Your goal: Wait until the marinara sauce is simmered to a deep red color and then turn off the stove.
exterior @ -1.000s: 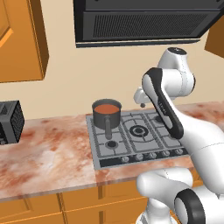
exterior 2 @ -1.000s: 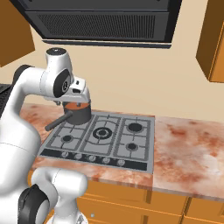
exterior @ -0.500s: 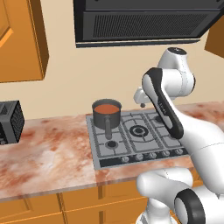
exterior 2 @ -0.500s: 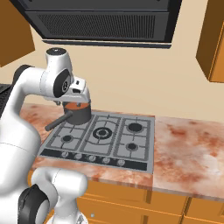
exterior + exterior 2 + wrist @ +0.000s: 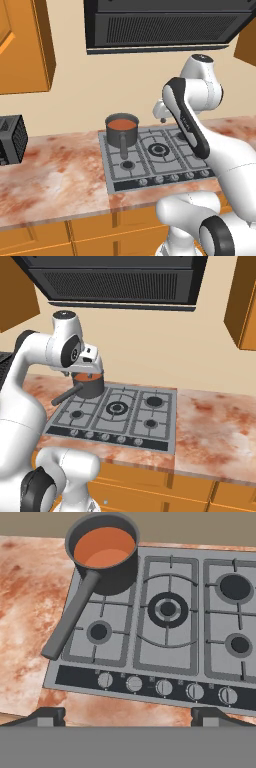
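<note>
The marinara sauce (image 5: 105,547) is a smooth orange-red disc in a small dark saucepan (image 5: 107,577) on the stove's back left burner. The pan's long handle (image 5: 70,619) points toward the front left. The stove (image 5: 125,619) is a grey gas cooktop with grey grates and a row of round knobs (image 5: 164,687) along its front. The sauce (image 5: 122,123) also shows in the left base view, on the stove (image 5: 150,162). My gripper (image 5: 162,118) hangs open and empty in the air above the cooktop, apart from the pan. In the right base view my hand (image 5: 88,365) partly covers the saucepan (image 5: 92,387).
A black range hood (image 5: 165,25) hangs over the stove. A black toaster-like appliance (image 5: 10,141) stands at the counter's far left. Mottled reddish counter (image 5: 215,426) runs on both sides of the cooktop. Orange wall cabinets (image 5: 22,45) flank the hood.
</note>
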Controlling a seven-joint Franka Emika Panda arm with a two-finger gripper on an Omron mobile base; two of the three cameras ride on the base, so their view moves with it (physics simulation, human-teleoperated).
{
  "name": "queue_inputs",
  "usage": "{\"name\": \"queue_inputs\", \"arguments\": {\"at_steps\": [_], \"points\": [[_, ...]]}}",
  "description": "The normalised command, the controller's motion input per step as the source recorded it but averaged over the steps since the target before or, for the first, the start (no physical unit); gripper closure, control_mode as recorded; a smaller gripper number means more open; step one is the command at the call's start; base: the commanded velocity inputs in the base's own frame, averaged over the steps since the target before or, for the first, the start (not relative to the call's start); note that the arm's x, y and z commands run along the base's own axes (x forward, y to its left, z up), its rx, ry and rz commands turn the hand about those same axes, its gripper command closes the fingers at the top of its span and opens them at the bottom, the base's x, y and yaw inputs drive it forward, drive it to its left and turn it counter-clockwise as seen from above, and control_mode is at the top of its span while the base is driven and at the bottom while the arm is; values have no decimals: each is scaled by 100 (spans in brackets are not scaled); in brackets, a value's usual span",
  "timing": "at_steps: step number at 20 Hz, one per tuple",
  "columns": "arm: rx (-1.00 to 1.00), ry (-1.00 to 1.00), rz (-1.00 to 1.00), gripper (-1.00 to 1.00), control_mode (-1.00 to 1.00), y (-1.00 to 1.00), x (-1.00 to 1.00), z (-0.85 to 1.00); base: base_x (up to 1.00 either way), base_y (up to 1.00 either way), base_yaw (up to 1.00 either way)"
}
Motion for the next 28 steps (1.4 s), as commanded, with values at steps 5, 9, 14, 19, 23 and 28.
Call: {"name": "queue_inputs", "arguments": {"at_steps": [5,9,14,19,23,28], "points": [[0,0,0,-100,-100,0,0,0,0,0,0],[0,0,0,-100,-100,0,0,0,0,0,0],[0,0,0,-100,-100,0,0,0,0,0,0],[0,0,0,-100,-100,0,0,0,0,0,0],[0,0,0,-100,-100,0,0,0,0,0,0],[0,0,0,-100,-100,0,0,0,0,0,0]]}}
